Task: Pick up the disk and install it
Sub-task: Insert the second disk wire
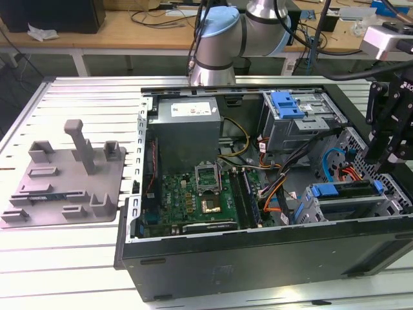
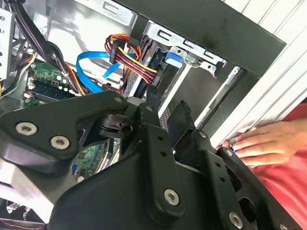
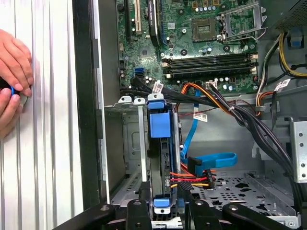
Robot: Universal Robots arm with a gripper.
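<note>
The disk (image 3: 159,158) stands on edge in the drive cage (image 3: 125,158) of the open computer case, its blue carrier clip (image 3: 159,125) on top. In the exterior view the disk (image 1: 348,189) lies in the cage at the case's front corner, on the exterior view's right. My gripper (image 3: 163,213) hovers over one end of the disk with a black finger (image 3: 136,211) on either side, open and not touching it. From the exterior view my gripper (image 1: 382,152) hangs a little above and beside the cage. The second wrist view has my gripper (image 2: 168,125) close to the cage.
Red, yellow and orange power cables (image 3: 194,178) and a blue data cable (image 3: 211,159) run beside the disk. The motherboard (image 3: 206,43) covers part of the case floor. A person's hand (image 3: 13,72) rests on the ribbed table beside the case. A grey fixture (image 1: 68,174) sits at the exterior view's left.
</note>
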